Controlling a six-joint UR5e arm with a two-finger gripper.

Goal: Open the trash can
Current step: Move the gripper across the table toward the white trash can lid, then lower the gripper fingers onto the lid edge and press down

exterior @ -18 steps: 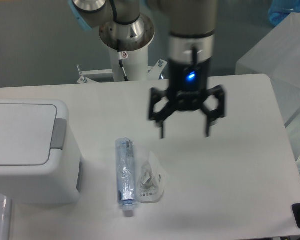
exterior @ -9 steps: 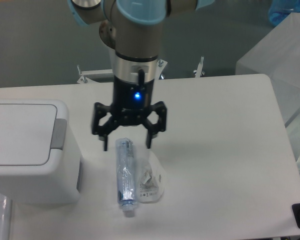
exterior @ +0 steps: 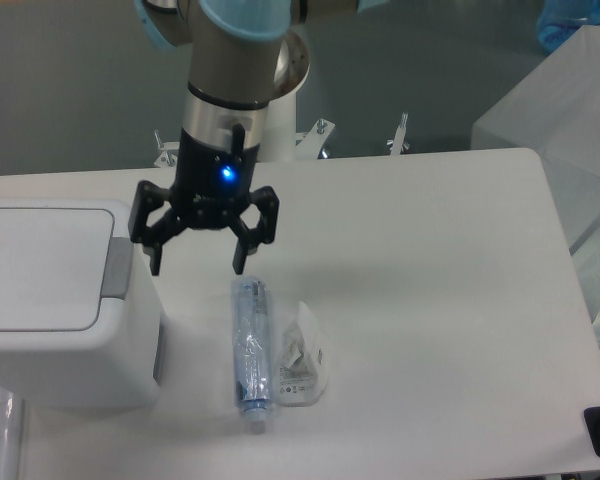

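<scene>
Looking down at the table (exterior: 430,300), we find the gripper (exterior: 198,268) hanging with its two fingers spread wide and nothing between them (a blue light glows on its body). It hangs just beside the right edge of the trash can (exterior: 65,310), which sits at the table's left side, its flat white lid down. We see the left fingertip close to the grey push bar (exterior: 118,268), though we cannot tell whether it touches. A clear plastic bottle (exterior: 250,340) lies on the table below the right finger, running lengthwise toward us, and a crumpled clear wrapper (exterior: 300,362) rests against the bottle's right side.
</scene>
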